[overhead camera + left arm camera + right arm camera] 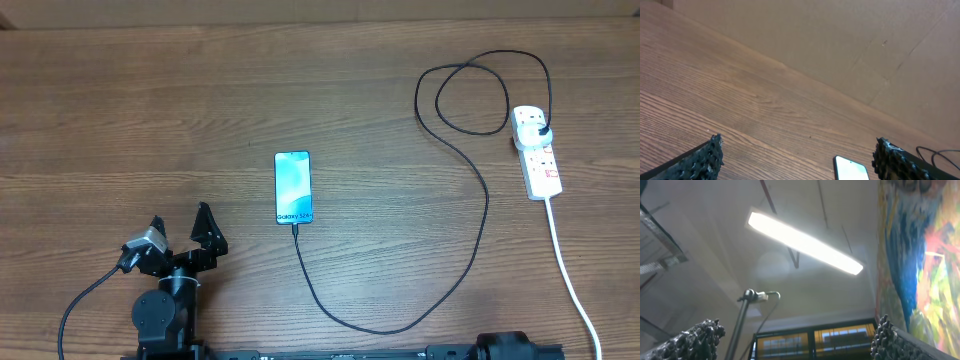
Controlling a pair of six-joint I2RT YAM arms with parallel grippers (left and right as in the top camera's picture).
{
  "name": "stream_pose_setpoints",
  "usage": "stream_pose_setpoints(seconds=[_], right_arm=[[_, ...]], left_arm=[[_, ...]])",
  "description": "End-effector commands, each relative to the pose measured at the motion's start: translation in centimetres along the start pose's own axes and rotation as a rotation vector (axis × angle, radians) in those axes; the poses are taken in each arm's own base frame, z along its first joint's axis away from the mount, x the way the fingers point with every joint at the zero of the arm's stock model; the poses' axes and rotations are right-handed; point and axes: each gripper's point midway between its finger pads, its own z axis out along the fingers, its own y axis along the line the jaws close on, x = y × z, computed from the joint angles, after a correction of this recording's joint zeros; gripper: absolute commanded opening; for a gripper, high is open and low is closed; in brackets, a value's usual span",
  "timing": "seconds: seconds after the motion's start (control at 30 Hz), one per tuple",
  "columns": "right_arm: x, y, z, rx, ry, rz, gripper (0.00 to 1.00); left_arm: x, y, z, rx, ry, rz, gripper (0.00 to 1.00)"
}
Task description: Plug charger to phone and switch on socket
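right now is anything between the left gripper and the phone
Nothing visible. Only bare table lies between the open left gripper and the phone. The charger runs from the phone's near end off to the right, clear of that path.

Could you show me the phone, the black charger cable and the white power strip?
phone (293, 187), overhead view, middle of its screen.
charger cable (487, 205), overhead view, the cord's long curve.
power strip (543, 170), overhead view, white body by the switches.

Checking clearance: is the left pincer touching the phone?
Apart. The overhead view shows a stretch of table between the open left pincer and the phone.
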Motion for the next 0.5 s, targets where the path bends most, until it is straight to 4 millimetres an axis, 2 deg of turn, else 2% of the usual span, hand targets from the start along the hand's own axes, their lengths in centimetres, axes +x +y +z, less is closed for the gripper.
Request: stream_pose_setpoints(seconds=[0.0, 0.03, 0.13, 0.27, 0.37, 0.47], right_arm=[[2.9, -1.5, 1.0, 0.026, 0.062, 0.024, 1.0], [3.9, -1.7, 1.2, 0.033, 0.085, 0.032, 1.0], [8.8, -2.9, 2.1, 0.07, 0.192, 0.133, 1.0], [16.6, -4.8, 2.6, 0.127, 0.336, 0.21, 1.0], [23.3, -6.4, 2.1, 0.169, 0.451, 0.221, 1.0], [28.5, -7.6, 1.3, 0.194, 0.524, 0.223, 1.0]], left_arm=[[0.1, -0.1, 0.0, 0.011, 0.002, 0.016, 1.0], [0.1, -0.1, 0.0, 0.012, 0.002, 0.016, 0.99], [0.1, -0.1, 0.0, 0.011, 0.002, 0.015, 1.0], [0.1, -0.1, 0.0, 0.011, 0.002, 0.015, 1.0], [0.1, -0.1, 0.0, 0.011, 0.002, 0.016, 1.0], [0.1, -0.1, 0.0, 0.011, 0.002, 0.015, 1.0]])
